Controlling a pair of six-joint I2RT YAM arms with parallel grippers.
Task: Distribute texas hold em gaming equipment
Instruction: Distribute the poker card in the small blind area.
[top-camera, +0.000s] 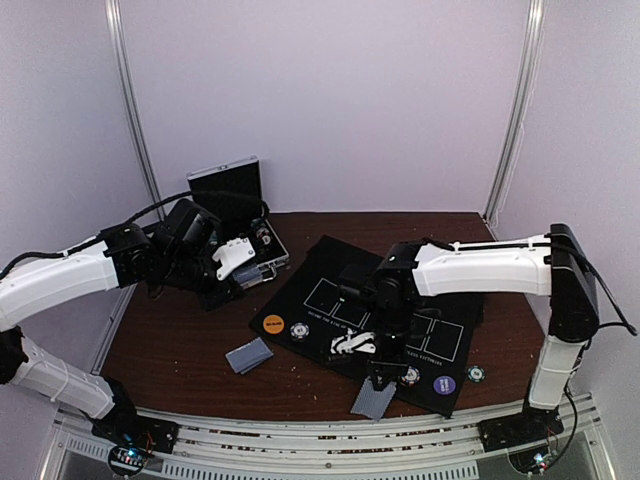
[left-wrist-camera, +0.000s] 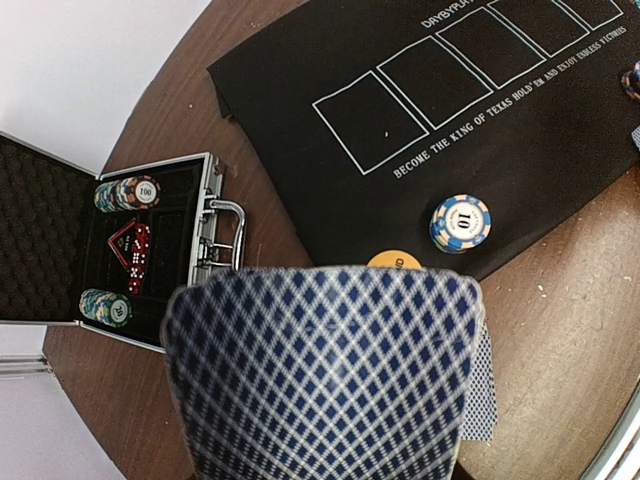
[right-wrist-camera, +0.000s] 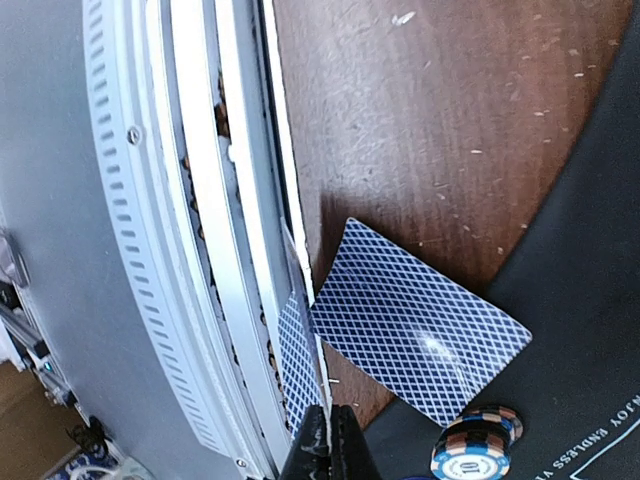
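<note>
A pack of blue-diamond-backed playing cards fills the bottom of the left wrist view. My left gripper is shut on it in front of the open case, its fingers hidden behind the cards. My right gripper is shut on one playing card, seen edge-on, near the table's front edge. Another card lies flat beside it, next to a striped chip. More cards lie left of the mat, by the orange button and a chip. A purple button sits on the mat's near right corner.
The black mat with white rectangles covers the table's middle. An open aluminium case holding chips and red dice stands at the back left. One chip lies off the mat at right. A white rail runs along the front edge.
</note>
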